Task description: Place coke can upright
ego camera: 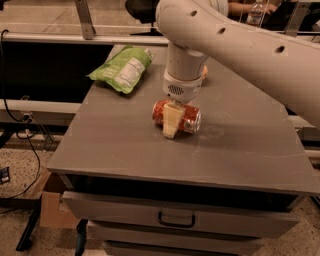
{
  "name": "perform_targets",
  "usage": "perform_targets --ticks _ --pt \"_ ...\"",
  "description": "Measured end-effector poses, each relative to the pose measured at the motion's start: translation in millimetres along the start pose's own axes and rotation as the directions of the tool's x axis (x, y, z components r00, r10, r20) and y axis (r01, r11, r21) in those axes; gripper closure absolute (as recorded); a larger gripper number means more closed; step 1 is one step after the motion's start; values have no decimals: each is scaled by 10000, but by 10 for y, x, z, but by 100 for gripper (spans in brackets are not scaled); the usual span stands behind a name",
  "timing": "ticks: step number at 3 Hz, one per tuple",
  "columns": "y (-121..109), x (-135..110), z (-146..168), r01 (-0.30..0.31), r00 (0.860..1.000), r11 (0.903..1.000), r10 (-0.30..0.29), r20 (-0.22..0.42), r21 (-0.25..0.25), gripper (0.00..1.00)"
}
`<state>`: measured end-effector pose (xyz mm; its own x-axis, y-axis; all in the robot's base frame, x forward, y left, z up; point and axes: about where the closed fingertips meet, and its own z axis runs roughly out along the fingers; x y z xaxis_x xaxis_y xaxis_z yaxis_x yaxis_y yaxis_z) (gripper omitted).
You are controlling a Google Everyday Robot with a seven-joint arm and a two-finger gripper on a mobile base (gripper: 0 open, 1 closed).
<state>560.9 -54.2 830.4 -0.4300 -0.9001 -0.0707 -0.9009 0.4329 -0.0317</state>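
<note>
The coke can [187, 118] is red with silver ends and lies on its side in the middle of the grey cabinet top [125, 145]. My gripper [172, 120] comes down on it from above on the white arm. One cream finger [170, 122] stands in front of the can's middle, touching or nearly touching it. The other finger is hidden behind the can. The jaws straddle the can and look open.
A green chip bag [122, 67] lies at the back left of the top. A bit of an orange fruit [204, 73] shows behind the wrist. A water bottle [255, 12] stands far back. A drawer with a handle [176, 219] is below the front edge.
</note>
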Motion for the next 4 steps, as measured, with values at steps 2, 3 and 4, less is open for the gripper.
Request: perform_targets --ticks 2,3,4 --pt "-46 -24 -491 14 9914 9998 -41 1305 213 95" --pt "-69 -36 -809 564 9328 9981 -618 3552 256 100" --pt "-159 -43 -1030 1066 7500 9932 -1108 6521 461 100"
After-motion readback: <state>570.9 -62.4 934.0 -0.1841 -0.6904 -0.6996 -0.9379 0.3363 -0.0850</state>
